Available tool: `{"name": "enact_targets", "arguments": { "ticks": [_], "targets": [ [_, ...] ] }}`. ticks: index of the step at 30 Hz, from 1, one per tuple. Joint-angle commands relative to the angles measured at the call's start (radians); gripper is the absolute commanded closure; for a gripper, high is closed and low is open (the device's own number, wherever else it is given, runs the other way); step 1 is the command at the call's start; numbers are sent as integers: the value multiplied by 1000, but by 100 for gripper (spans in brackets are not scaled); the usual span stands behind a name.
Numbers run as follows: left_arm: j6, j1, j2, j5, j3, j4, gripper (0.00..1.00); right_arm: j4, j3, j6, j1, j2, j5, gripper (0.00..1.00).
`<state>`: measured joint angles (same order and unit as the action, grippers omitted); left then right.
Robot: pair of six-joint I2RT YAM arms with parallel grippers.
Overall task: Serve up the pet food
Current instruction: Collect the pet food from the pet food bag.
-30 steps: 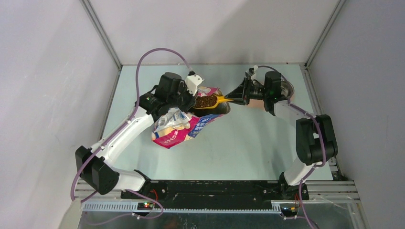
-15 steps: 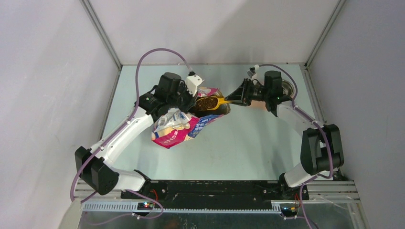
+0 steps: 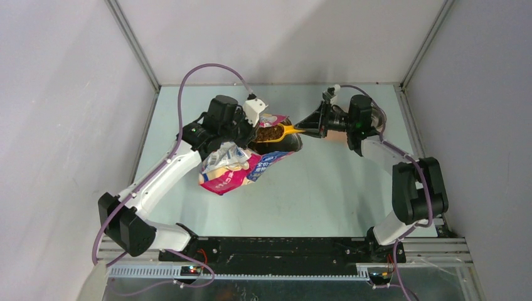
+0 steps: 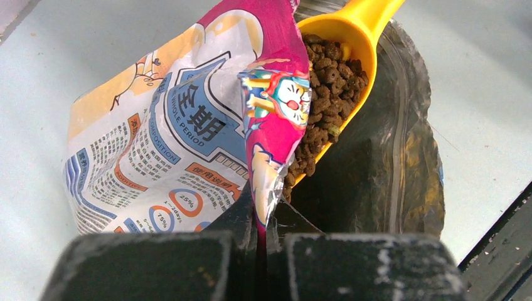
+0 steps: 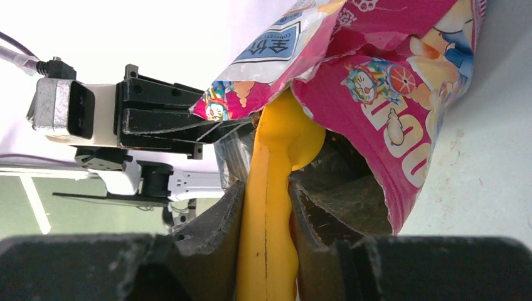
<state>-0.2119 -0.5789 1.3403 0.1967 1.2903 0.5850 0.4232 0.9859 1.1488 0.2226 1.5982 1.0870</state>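
Note:
Dark brown pet food [image 4: 323, 94] fills the bowl of a yellow scoop [image 4: 361, 28] at the open mouth of the pink-and-blue printed bag [image 4: 163, 144]. From above, the loaded scoop [image 3: 280, 132] with its pet food [image 3: 270, 133] hovers over the mouth of the bag [image 3: 235, 166]. My left gripper [image 4: 262, 213] is shut on the bag's top edge and holds it up; in the top view the left gripper [image 3: 252, 133] is at the bag's mouth. My right gripper [image 5: 266, 207] is shut on the scoop's handle [image 5: 270, 188]; from above the right gripper [image 3: 312, 128] sits right of the bag.
A shiny metal bowl [image 3: 378, 116] stands at the back right, partly hidden behind my right wrist. The bag lies on the pale green table [image 3: 326, 188]. Grey walls close in the left, right and back sides.
The right arm's elbow and wrist have shifted slightly; the loaded scoop stays nearly where it was at the bag's mouth. The left arm has not moved.

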Motion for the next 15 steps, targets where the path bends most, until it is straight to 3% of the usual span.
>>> {"name": "enact_targets", "arguments": {
  "ticks": [1,15],
  "targets": [
    [-11,-9,-46,86,3,8,100,323,-28,179,-8,24,76,100],
    [-21,-9,-44,106,3,20,100,641,-129,384,-44,118,88,100]
  ]
}}
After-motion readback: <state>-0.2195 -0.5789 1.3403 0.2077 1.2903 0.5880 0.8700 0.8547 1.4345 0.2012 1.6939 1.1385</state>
